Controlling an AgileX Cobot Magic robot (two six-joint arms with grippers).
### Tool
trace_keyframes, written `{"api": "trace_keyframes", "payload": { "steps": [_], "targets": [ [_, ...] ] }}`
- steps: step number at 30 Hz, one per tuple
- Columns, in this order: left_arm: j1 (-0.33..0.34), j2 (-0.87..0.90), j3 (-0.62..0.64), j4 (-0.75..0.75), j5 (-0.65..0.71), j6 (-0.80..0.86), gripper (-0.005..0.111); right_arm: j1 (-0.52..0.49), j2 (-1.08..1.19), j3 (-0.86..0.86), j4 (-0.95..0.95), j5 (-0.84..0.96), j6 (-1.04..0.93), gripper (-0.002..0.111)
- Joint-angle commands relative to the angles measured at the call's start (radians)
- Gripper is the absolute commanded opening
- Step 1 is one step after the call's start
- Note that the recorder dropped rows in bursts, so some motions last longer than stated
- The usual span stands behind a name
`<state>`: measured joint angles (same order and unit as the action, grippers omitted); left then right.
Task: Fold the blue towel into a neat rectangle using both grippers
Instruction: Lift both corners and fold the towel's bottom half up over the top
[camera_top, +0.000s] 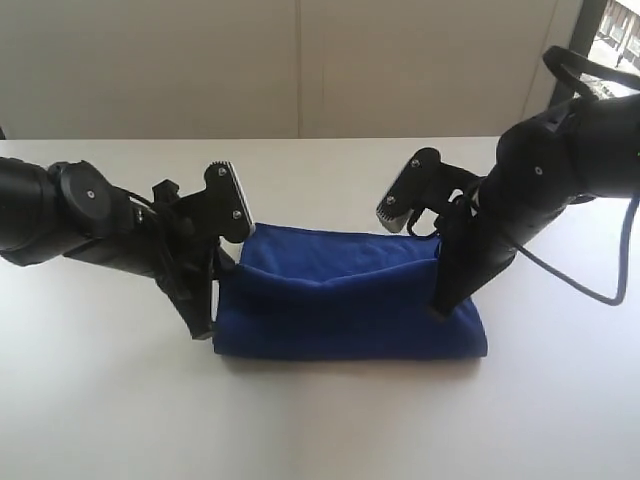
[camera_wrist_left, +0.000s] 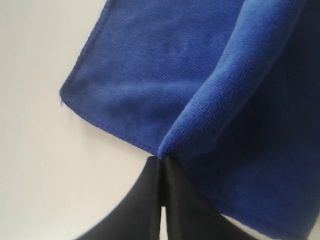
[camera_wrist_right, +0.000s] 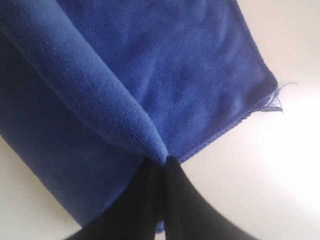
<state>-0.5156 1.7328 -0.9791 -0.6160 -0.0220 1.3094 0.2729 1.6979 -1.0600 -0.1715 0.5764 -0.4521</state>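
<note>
The blue towel (camera_top: 350, 295) lies doubled over on the white table, its upper layer raised in a loose sagging fold. My left gripper (camera_top: 205, 330) is shut on the towel's left end, pinching a ridge of cloth (camera_wrist_left: 200, 115) at the fingertips (camera_wrist_left: 150, 180). My right gripper (camera_top: 438, 310) is shut on the right end, where another ridge (camera_wrist_right: 100, 100) runs into its tips (camera_wrist_right: 175, 185). A frayed corner with loose threads (camera_wrist_right: 272, 100) lies flat on the table beside the right gripper. A stitched hem corner (camera_wrist_left: 67, 95) lies flat near the left gripper.
The white table (camera_top: 320, 420) stretches all around the towel. A black cable (camera_top: 590, 290) loops down from the right arm onto the table at the right. A pale wall stands behind the table's far edge.
</note>
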Motion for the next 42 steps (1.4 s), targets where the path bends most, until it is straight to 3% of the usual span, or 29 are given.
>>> {"api": "trace_keyframes", "payload": {
  "steps": [1, 14, 19, 42],
  "targets": [
    [-0.007, 0.049, -0.068, -0.01, 0.006, 0.006, 0.0, -0.004, 0.019, 0.002, -0.148, -0.038, 0.124, 0.0],
    [-0.007, 0.232, -0.258, 0.005, -0.099, 0.013, 0.0, -0.039, 0.159, -0.002, -0.483, -0.223, 0.528, 0.0],
    [-0.007, 0.267, -0.293, 0.005, -0.121, 0.013, 0.0, -0.085, 0.172, -0.006, -0.486, -0.327, 0.532, 0.0],
    [-0.005, 0.355, -0.302, 0.005, -0.203, 0.013, 0.0, -0.104, 0.348, -0.127, -0.497, -0.402, 0.528, 0.0]
  ]
}}
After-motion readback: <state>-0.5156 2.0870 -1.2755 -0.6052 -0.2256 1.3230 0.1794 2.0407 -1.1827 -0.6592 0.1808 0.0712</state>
